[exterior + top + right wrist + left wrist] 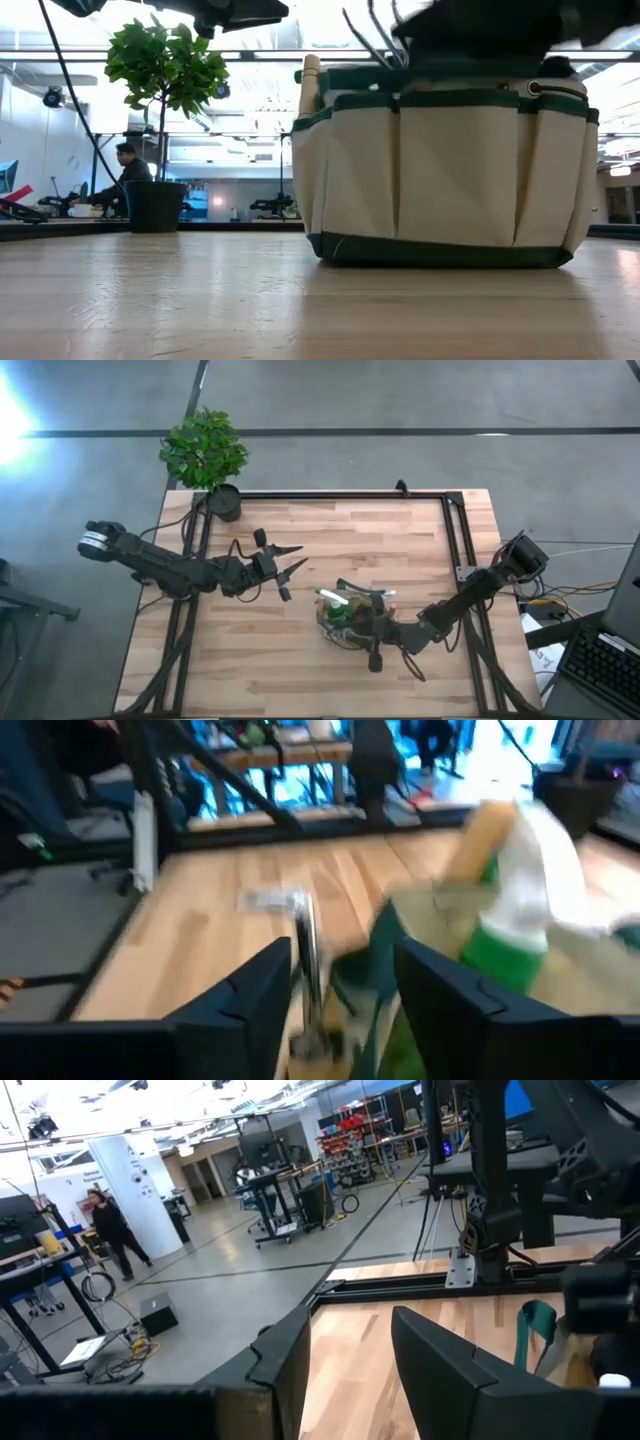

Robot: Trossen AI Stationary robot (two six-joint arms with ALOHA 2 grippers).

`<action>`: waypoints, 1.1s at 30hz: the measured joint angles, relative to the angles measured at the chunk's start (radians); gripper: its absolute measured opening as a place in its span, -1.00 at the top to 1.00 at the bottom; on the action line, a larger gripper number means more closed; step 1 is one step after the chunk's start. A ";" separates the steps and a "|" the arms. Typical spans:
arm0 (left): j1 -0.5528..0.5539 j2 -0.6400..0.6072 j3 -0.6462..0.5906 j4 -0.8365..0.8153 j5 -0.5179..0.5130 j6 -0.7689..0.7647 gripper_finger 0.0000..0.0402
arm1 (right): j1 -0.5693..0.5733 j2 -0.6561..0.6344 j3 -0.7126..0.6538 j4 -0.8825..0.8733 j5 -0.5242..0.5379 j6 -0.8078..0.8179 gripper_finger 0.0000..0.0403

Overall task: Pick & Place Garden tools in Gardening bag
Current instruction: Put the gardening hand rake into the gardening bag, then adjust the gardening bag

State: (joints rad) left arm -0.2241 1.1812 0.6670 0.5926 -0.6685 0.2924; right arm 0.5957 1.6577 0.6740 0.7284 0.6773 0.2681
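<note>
**Right pincer at the bag, left pincer waiting open**

Near the front of the worktop (250, 670), right of centre, the bag (348, 622) is sitting upright on the wood. In the low view it is filling the right half of the picture: cream pockets with dark green trim, and a wooden handle (309, 85) sticking up at its left edge. From above, the spray bottle (333, 598) is showing inside it, white top and green body, lying across the opening.

The right pincer (372, 632) is hanging just over the bag's opening, its arm reaching in from the worktop's right edge. In its own wrist view the two dark fingers (250, 1010) are standing apart with nothing gripped between them, a thin metal tool (308, 970) showing in the gap and the bottle just beyond.

Farther back and to the left, well apart from the bag, the left pincer (290, 565) is hovering above bare wood, fingers spread wide and empty.

At the far left corner a plant (205, 450) is standing in its black pot.
</note>
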 joint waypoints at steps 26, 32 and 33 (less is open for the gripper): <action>0.000 -0.005 0.002 -0.006 0.001 0.010 0.28 | 0.002 -0.166 0.032 -0.173 0.032 -0.085 -0.02; -0.005 -0.031 0.027 -0.197 0.107 -0.056 0.28 | 0.002 -0.300 0.047 -0.255 0.123 -0.186 0.05; -0.006 -0.036 0.034 -0.248 0.177 -0.090 0.28 | 0.002 -0.334 0.049 -0.313 0.128 -0.169 0.08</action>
State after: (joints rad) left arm -0.2302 1.1456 0.7013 0.3447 -0.4917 0.2025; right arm 0.5980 1.3236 0.7230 0.4157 0.8057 0.0989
